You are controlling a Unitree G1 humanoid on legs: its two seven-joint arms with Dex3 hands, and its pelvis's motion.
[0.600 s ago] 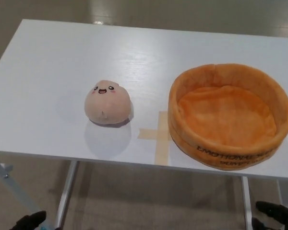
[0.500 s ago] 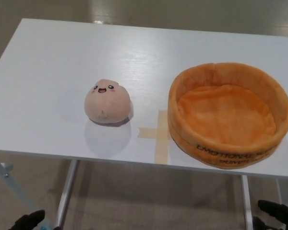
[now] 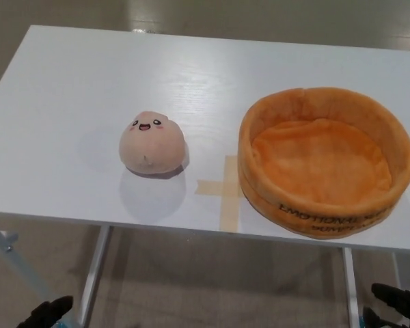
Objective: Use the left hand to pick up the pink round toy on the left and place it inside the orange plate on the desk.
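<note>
Looking down, I saw the pink round plush toy sitting on the white desk, left of the soft orange fabric plate. Both black hands, left hand and right hand, showed only partly; I could not tell their fingers' state.

Single head view, high above, looking steeply down and forward over white rectangular desk. Near desk edge beyond both black hands: left hand at bottom-left corner, right hand bottom-right. Middling distance; no second view to overlap.
</note>
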